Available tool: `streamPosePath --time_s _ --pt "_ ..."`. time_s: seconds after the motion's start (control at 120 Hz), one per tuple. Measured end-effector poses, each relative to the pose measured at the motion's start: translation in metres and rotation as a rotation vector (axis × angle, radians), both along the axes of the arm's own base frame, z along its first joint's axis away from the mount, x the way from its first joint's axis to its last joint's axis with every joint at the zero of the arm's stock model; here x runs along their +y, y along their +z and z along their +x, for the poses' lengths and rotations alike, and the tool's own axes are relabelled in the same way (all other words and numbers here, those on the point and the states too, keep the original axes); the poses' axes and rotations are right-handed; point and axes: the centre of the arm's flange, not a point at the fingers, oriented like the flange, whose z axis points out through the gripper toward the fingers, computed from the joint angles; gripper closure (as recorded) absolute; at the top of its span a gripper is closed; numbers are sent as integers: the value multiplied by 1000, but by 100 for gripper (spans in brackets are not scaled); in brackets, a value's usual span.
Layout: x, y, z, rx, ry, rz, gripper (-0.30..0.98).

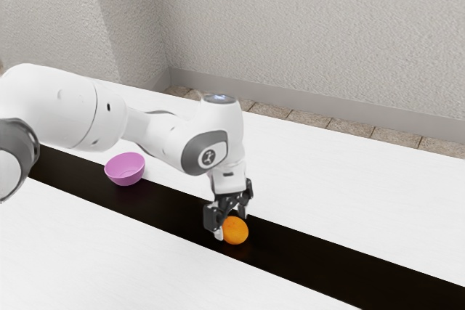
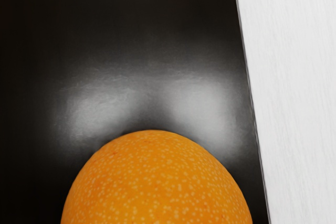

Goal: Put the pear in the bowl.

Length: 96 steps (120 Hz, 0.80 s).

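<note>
Our white, grey-jointed arm [image 1: 65, 103] reaches in from the exterior view's left, its forearm sloping down to the wrist. The hand hangs low over the table, pointing down with a slight tilt. Our black two-finger gripper [image 1: 230, 226] has its fingers apart, one on either side of a round orange fruit with pale specks [image 1: 236, 231]. Fruit: on the long, glossy black strip [image 1: 167, 210], under the hand and outside the bowl. In the wrist view we see its speckled upper part close up, with two soft pale patches of shine on the strip just beyond it.

The pink, round, open bowl [image 1: 125, 169] is well apart from the fruit, toward the exterior view's left, at the strip's far edge. Between the two runs the dark strip. Our forearm passes above, on the bowl's side of the hand, and the gripper itself covers part of the fruit.

Surroundings: white tabletop [image 1: 327, 172] on both sides of the strip; beyond it, brown floor tiles [image 1: 312, 119], a grey baseboard [image 1: 290, 96] and a rough, pale grey wall [image 1: 305, 27]. The wrist view catches the strip's straight edge meeting white tabletop, beside the fruit.
</note>
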Motion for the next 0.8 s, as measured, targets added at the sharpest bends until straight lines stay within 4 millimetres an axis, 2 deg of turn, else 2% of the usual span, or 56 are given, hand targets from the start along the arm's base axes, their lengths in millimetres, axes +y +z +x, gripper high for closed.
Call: streamPosePath --time_s 0.258,0.367,0.442,0.575,0.642,0.717,0.8 --pt "-1 -25 6 -10 37 11 1" --pt "-5 -24 7 -21 45 12 14" --pt "-6 -17 7 -34 55 10 29" --pt "-6 20 4 -88 73 0 43" --pt "4 53 2 -132 95 -9 48" --pt "27 92 3 -184 140 -16 52" --pt "72 122 7 -219 222 -7 55"
